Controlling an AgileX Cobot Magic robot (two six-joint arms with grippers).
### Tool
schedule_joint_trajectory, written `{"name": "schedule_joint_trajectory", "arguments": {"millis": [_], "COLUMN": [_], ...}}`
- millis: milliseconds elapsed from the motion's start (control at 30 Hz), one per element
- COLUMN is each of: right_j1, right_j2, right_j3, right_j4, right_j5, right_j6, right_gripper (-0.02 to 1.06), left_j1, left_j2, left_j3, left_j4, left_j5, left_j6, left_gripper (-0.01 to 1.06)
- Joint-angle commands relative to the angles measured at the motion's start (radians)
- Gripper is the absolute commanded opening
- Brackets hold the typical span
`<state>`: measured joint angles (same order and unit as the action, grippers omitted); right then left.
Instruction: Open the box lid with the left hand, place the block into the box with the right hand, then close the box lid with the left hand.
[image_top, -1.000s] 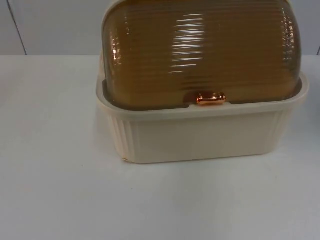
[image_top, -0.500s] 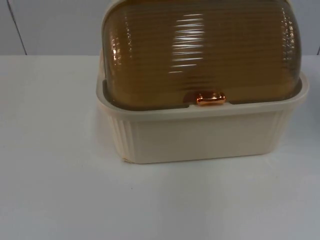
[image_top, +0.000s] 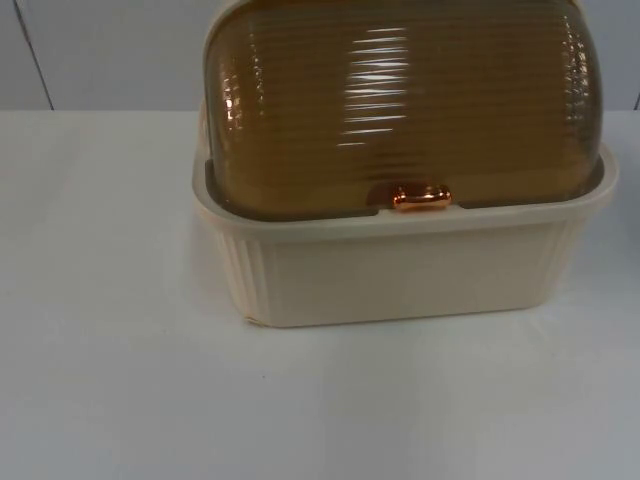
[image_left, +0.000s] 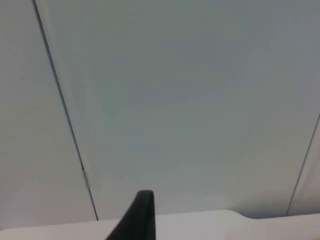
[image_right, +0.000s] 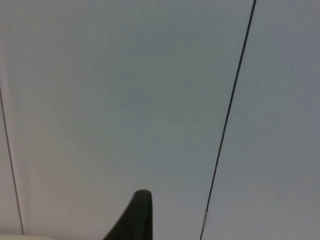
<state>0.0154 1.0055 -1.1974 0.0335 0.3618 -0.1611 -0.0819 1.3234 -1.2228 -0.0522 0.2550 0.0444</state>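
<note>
box (image_top: 400, 270): cream, mid table (image_top: 100, 380)
lid (image_top: 400, 100): amber, shut, copper knob (image_top: 421, 197) near edge
left pincer (image_left: 140, 220): faces partition wall (image_left: 200, 100), opening unclear
right pincer (image_right: 135, 217): same

One cream box (image_top: 400, 270), one amber ribbed lid (image_top: 400, 100), one copper handle (image_top: 421, 197), at table's twelve o'clock.

The box (image_top: 400, 270) looks like matt cream ribbed plastic, its lid (image_top: 400, 100) glossy see-through amber plastic with fine ridges, a shiny coppery metallic handle (image_top: 421, 197), on a smooth matt white desk (image_top: 110, 380).
</note>
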Motion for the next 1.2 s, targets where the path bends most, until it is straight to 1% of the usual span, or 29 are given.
{"name": "schedule_joint_trajectory", "arguments": {"millis": [0, 67, 167, 200, 267, 300, 367, 433, 500, 600, 667, 700, 767, 800, 833, 900, 933, 967, 1000, 1133, 1167], "right_j1": [-0.003, -0.003, -0.003, -0.003, -0.003, -0.003, -0.003, -0.003, -0.003, -0.003, -0.003, -0.003, -0.003, -0.003, -0.003, -0.003, -0.003, -0.003, -0.003, -0.003, -0.003], "right_j2": [-0.01, -0.01, -0.01, -0.01, -0.011, -0.011, -0.011, -0.011, -0.017, -0.024, -0.043, -0.056, -0.087, -0.087, -0.115, -0.151, -0.162, -0.162, -0.171, -0.232, -0.232], "right_j3": [-0.005, -0.005, -0.005, -0.005, -0.005, -0.005, -0.005, -0.005, -0.005, -0.005, -0.005, -0.005, -0.005, -0.005, -0.005, -0.005, -0.005, -0.005, -0.005, -0.005, -0.005], "right_j4": [-0.005, -0.005, -0.015, -0.034, -0.034, -0.034, -0.034, -0.034, -0.034, -0.034, -0.034, -0.034, -0.034, -0.034, -0.034, -0.024, -0.022, -0.022, -0.022, -0.034, -0.034], "right_j5": [-0.02, -0.005, 0.008, 0.017, 0.028, 0.038, 0.046, 0.053, 0.053, 0.051, 0.033, 0.024, -0.012, -0.012, -0.043, -0.067, -0.069, -0.069, -0.067, 0.027, 0.027], "right_j6": [0.036, 0.075, 0.082, 0.082, 0.082, 0.082, 0.093, 0.098, 0.098, 0.098, 0.098, 0.098, 0.09, 0.09, 0.094, 0.121, 0.12, 0.12, 0.12, 0.12, 0.12], "right_gripper": [0.93, 0.93, 0.93, 0.93, 0.99, 1.05, 1.05, 1.05, 1.05, 1.05, 1.05, 1.05, 1.05, 1.05, 1.05, 1.05, 1.05, 1.05, 1.05, 1.05, 1.05], "left_j1": [0.003, 0.003, 0.003, 0.003, 0.003, 0.003, 0.003, 0.003, 0.003, 0.003, 0.003, 0.003, 0.003, 0.003, 0.003, 0.003, 0.003, 0.003, 0.003, 0.003, 0.003], "left_j2": [-0.022, -0.033, -0.039, -0.048, -0.058, -0.065, -0.07, -0.079, -0.088, -0.109, -0.133, -0.146, -0.18, -0.18, -0.202, -0.229, -0.257, -0.257, -0.269, -0.366, -0.366], "left_j3": [0.002, 0.002, 0.002, 0.002, 0.002, 0.002, 0.002, 0.002, 0.002, 0.002, 0.002, 0.002, 0.002, 0.002, 0.002, 0.002, 0.002, 0.002, 0.002, 0.002, 0.002], "left_j4": [-0.018, -0.015, -0.012, -0.007, -0.007, -0.007, -0.007, -0.009, -0.007, -0.009, -0.009, -0.011, -0.011, -0.011, -0.007, -0.009, -0.009, -0.009, -0.009, -0.012, -0.012], "left_j5": [-0.011, -0.011, -0.008, -0.006, 0.002, 0.001, -0.004, -0.033, -0.091, -0.086, -0.137, -0.149, -0.135, -0.135, -0.135, -0.128, -0.11, -0.11, -0.106, -0.098, -0.098], "left_j6": [-0.001, -0.001, -0.001, -0.001, -0.001, -0.001, -0.001, -0.001, -0.001, 0.001, 0.003, 0.003, 0.003, 0.003, 0.003, 0.003, 0.003, 0.003, 0.003, 0.003, 0.003], "left_gripper": [1.04, 1.04, 1.04, 1.04, 1.04, 1.04, 1.04, 1.04, 1.04, 1.04, 1.04, 1.04, 1.04, 1.04, 1.04, 1.04, 1.04, 1.04, 1.04, 1.04, 1.04]}}
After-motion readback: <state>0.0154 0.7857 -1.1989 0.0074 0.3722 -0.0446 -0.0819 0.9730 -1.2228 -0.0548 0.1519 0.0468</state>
